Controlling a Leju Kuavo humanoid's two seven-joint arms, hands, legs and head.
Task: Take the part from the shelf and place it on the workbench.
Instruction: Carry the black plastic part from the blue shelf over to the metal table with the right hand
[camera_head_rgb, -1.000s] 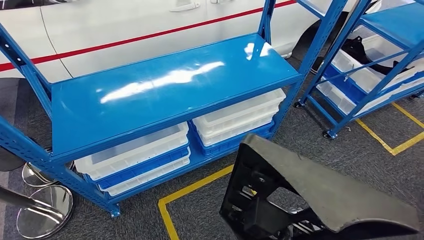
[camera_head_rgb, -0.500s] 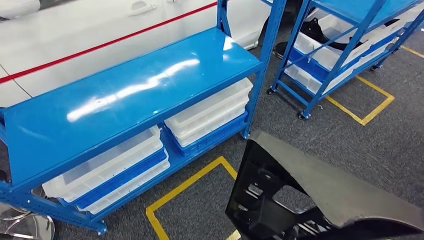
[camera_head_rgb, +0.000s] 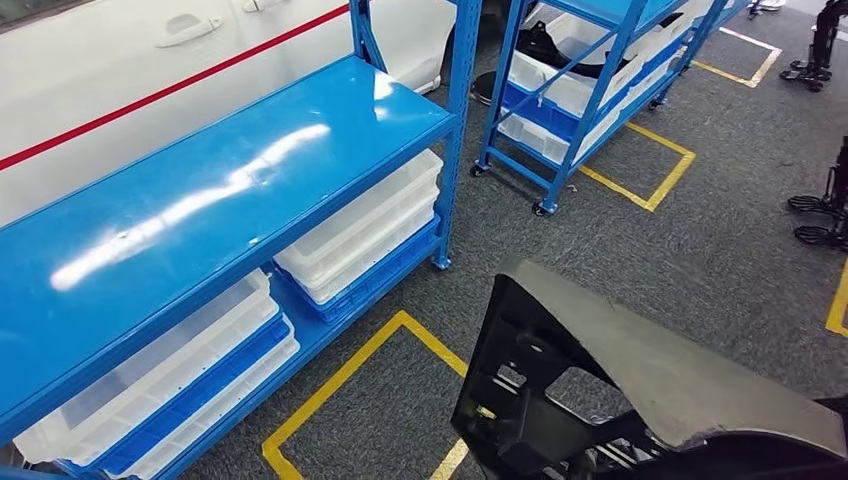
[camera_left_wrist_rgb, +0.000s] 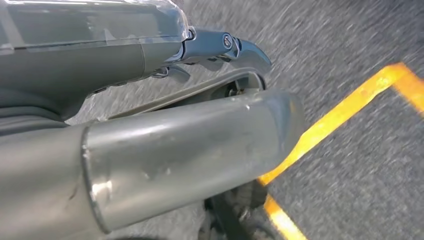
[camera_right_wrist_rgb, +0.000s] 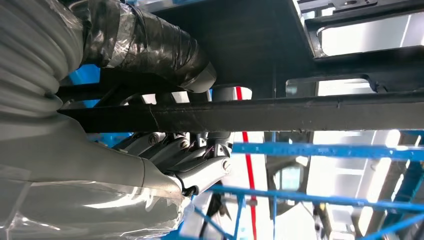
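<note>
Black plastic part (camera_head_rgb: 640, 390) fills the head view's lower right, above grey carpet; white trays (camera_head_rgb: 365, 225) sit empty on the blue shelf (camera_head_rgb: 200, 190). Left wrist view: left hand (camera_left_wrist_rgb: 220, 47), fingers curled, grip unclear. Right wrist view: right hand (camera_right_wrist_rgb: 180, 150) grasps the part's bar.

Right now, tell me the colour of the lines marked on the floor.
Yellow. The floor lines frame rectangular bays on grey carpet, clearest in the head view.

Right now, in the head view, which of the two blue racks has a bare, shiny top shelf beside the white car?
The nearer blue rack on the left: its glossy shelf is bare, with white bins below. The far rack holds bins and a dark part.
</note>
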